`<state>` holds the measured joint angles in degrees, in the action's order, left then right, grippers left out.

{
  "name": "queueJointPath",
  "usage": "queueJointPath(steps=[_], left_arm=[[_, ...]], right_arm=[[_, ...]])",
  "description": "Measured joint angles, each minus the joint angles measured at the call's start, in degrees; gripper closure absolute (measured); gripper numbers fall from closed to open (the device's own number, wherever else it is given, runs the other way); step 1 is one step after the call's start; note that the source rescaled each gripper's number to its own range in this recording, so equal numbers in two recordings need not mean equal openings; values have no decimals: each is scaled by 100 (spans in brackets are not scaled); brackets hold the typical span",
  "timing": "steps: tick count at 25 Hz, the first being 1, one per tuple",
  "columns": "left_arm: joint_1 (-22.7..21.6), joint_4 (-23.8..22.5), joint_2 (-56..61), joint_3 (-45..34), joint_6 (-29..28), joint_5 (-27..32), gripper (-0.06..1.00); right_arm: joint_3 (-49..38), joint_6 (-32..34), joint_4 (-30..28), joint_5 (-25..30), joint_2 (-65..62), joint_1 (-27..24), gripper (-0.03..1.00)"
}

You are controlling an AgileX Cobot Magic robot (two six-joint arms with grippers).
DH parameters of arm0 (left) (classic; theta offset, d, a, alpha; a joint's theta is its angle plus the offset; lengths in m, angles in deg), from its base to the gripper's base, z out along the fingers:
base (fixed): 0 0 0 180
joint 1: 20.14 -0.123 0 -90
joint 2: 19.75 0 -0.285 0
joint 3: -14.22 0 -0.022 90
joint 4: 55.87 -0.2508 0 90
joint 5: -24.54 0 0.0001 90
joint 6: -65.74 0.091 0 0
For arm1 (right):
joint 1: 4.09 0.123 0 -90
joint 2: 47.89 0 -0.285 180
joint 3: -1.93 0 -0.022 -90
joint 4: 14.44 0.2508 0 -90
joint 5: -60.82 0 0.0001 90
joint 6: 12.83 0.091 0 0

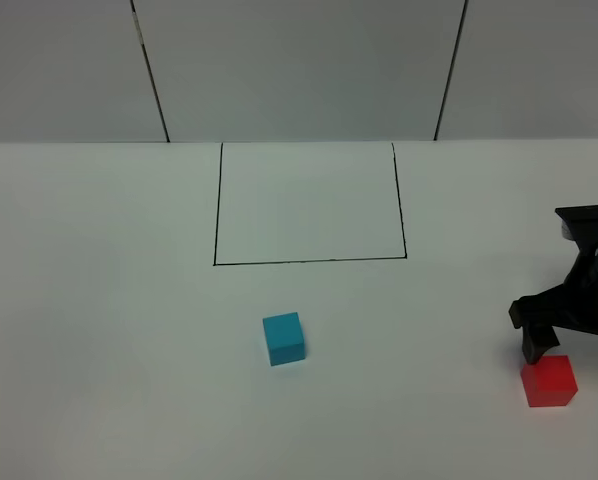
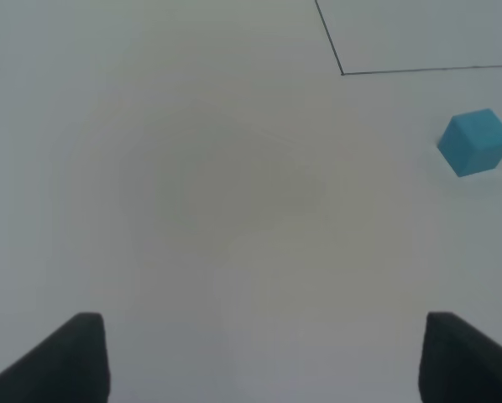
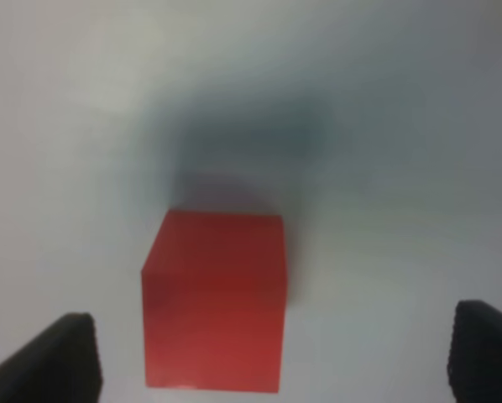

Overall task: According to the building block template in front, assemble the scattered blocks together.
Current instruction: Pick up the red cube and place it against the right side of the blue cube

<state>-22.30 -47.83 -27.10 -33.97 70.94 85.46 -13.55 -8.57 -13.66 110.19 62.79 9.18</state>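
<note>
Grip plan for the red cube (image 1: 549, 381)?
It sits on the table (image 1: 99, 300) just under my right gripper (image 3: 276, 357), jaws spread, nothing held. It looks light, rigid and matte, so I'd pinch two opposite flat faces.
Cyan cube (image 1: 283, 338)?
Loose, near the outlined square (image 1: 309, 261). My left gripper (image 2: 264, 357) is spread too.

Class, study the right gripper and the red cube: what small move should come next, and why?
Probably ease the right gripper down until its fingers flank the red cube, ready to close. Its jaws stand open. In the right wrist view the cube lies in the gap between them, nearer one finger, and nothing grips it yet.
</note>
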Motion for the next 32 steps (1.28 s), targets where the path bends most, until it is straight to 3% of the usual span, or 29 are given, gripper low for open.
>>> queueJointPath(steps=[6, 20, 32], left_arm=[[0, 0, 0, 0, 0, 0, -6], [0, 0, 0, 0, 0, 0, -6], [0, 0, 0, 0, 0, 0, -6]], right_arm=[[-102, 0, 34, -75, 54, 0, 11], [-623, 2, 109, -914, 54, 0, 11], [-624, 2, 266, -983, 276, 0, 11]])
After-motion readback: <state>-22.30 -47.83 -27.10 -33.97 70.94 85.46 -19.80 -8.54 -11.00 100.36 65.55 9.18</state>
